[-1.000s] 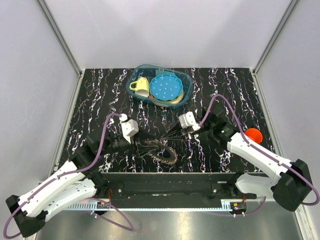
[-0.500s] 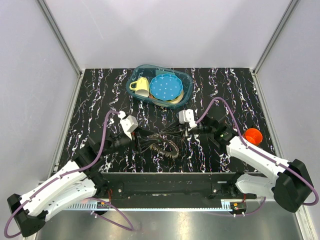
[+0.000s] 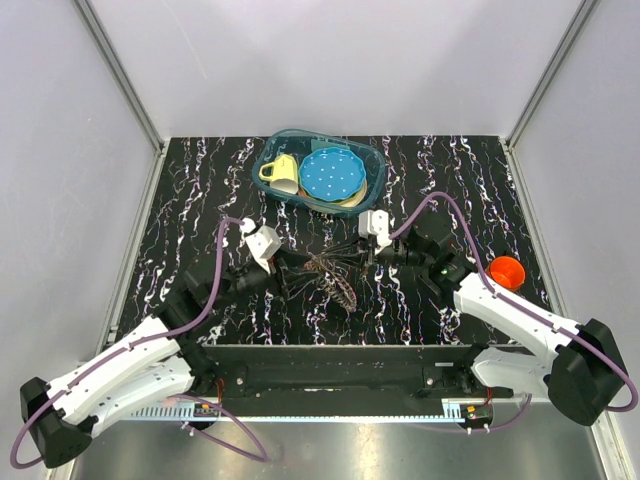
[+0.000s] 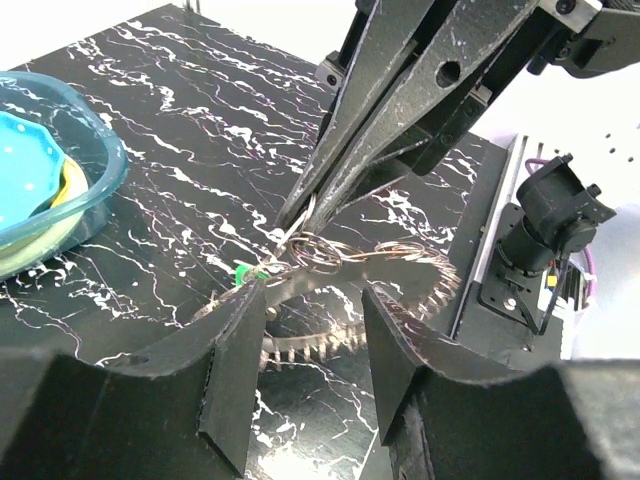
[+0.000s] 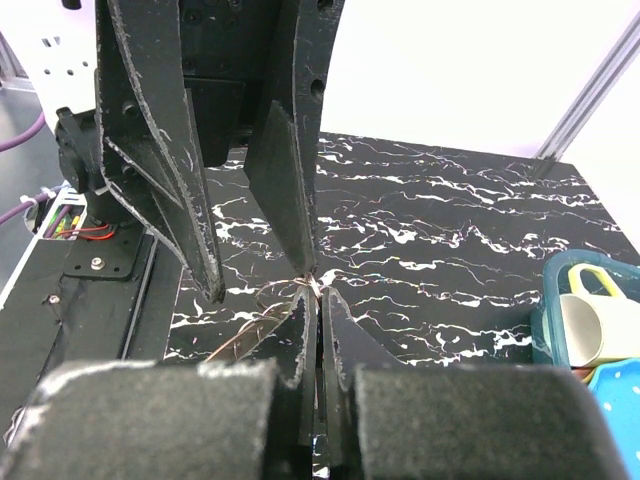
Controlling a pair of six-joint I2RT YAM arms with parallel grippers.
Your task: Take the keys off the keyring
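Two changes in the last second: my right fingers (image 4: 392, 110), pinched shut on the keyring (image 4: 318, 252), have carried it farther out, and the fob (image 3: 338, 285) has turned so that its loop looks narrow from above. The keys look still threaded. My left fingers (image 4: 235, 360) stand apart, straddling the fob, with a green key (image 4: 243, 272) beside one tip. The fob's long axis slants from the ring toward the front right.

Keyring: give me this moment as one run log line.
right gripper: shut on keyring | left gripper: open, straddling fob | green key: beside keyring, at left fingertip
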